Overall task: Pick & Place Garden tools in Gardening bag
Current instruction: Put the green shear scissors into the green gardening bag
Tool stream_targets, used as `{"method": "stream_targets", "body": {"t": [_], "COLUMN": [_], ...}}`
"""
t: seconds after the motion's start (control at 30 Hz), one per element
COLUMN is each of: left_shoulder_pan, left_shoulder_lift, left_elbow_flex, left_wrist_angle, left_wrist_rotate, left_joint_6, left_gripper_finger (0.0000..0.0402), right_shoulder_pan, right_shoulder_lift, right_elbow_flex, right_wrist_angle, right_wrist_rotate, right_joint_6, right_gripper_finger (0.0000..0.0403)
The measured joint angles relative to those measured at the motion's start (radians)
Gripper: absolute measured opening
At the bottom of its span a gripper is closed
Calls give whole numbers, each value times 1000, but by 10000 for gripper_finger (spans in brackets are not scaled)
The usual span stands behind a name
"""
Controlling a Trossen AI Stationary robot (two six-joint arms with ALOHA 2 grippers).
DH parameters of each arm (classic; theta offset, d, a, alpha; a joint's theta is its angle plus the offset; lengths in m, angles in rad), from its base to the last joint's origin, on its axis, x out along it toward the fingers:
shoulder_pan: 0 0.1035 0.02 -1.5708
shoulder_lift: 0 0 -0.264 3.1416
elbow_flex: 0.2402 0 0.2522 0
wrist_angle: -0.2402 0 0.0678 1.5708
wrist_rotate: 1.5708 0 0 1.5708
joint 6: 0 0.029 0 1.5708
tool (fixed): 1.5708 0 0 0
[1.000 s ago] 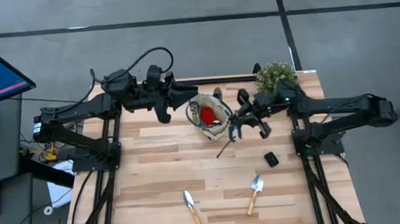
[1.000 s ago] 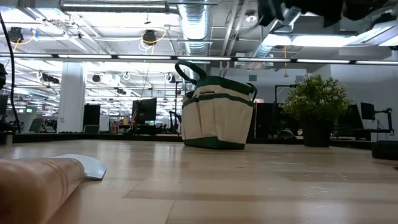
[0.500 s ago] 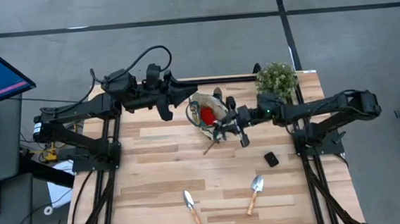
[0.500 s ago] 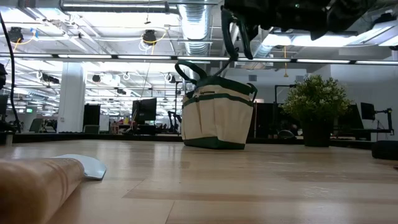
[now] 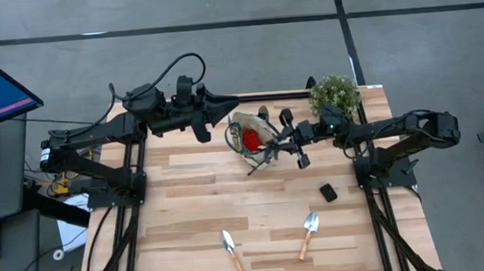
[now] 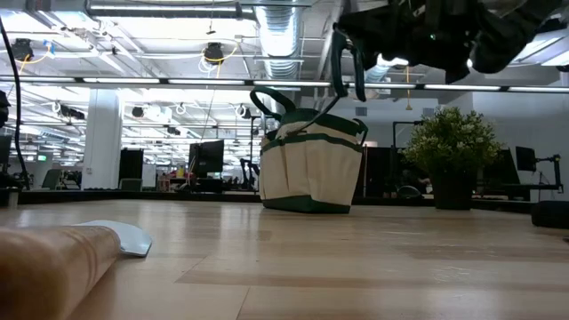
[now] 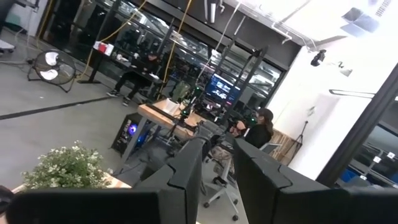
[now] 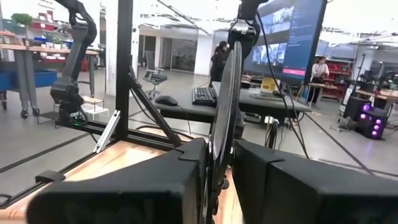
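Two trowels [image 5: 230, 252] [image 5: 308, 234] lie near the table's [image 5: 188, 216] front edge, heads toward the back, handles toward the front, the right one slightly slanted. Your right claw [image 5: 275, 144] is clamped on the pruning shears [image 5: 262, 158], held over the bag's [image 5: 255, 143] right rim; from above their long axis slants from the claw down toward the table front-left. Only the low view shows the dark handles [image 6: 345, 62] hanging above the bag [image 6: 311, 169]. The red glove [image 5: 250, 138] shows inside the bag from above only. Your left claw [image 5: 231, 107] sits at the bag's back-left rim, fingers [image 7: 186, 171] narrowly parted; it grips nothing. No writing is readable.
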Motion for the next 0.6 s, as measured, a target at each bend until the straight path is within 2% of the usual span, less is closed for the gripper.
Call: {"method": "stream_targets", "body": {"t": [0.27,0.6], "left_shoulder_pan": [0,0], "left_shoulder_lift": [9,47], "left_elbow_flex": [0,0], "left_wrist_angle": [-2,0], "left_wrist_rotate": [-35,-39], "left_joint_6": [-1,1], "left_gripper_finger": [92,92], "right_shoulder_pan": [-13,-89], "right_shoulder_lift": [44,228], "right_elbow_flex": [-9,-9], "right_wrist_angle": [49,317], "right_wrist_rotate": [-49,-176], "right_joint_6": [-96,-33], "right_gripper_finger": [46,46]}}
